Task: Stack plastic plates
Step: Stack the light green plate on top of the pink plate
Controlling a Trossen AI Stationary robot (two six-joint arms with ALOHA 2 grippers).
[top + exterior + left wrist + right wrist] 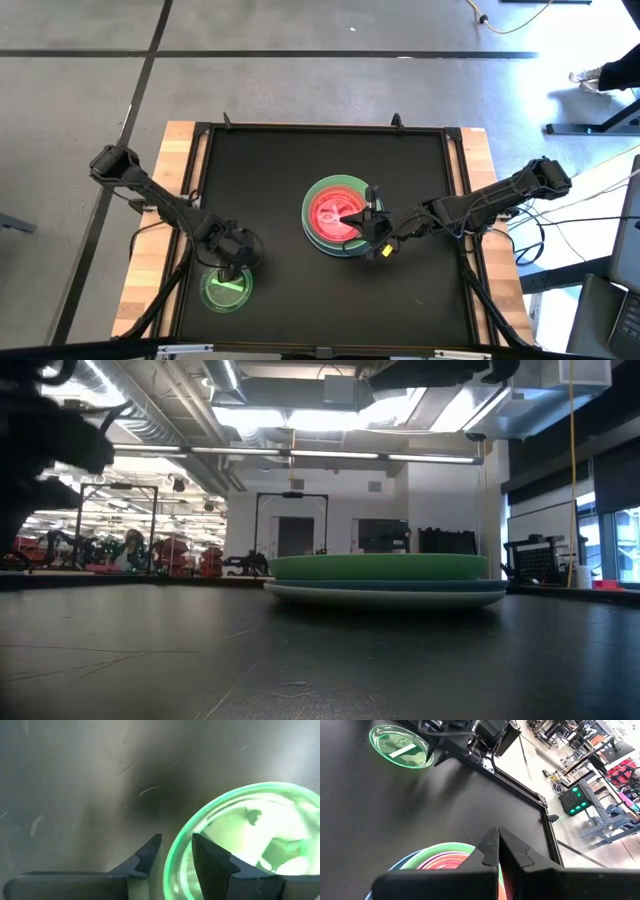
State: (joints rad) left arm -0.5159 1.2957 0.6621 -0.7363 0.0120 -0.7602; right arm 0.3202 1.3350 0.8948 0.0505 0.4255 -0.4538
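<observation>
A stack of large plates (335, 215) sits right of the table's middle, green on blue on pale (385, 578), with a small pink plate (330, 212) lying on top. My right gripper (497, 836) hovers above the stack's right side, shut and touching nothing. It stays above the low view's stack. A small translucent green plate (228, 288) with a pale centre bar lies near the table's near-left corner. My left gripper (176, 851) is at that plate's far rim, open around it. The other plates are hidden or out of view. My left gripper is open around the small green plate's rim (176, 862) on the far side. The rim is between the open fingers, with one finger (212, 862) inside the plate and one finger (147, 857) outside. The fingers point down from above. The plate is on the table.
A black mat (270, 180) covers the table inside a raised frame, with wooden strips (175, 160) at both sides. Bare mat lies between the two arms and toward the far edge. The low view shows the room behind the table.
</observation>
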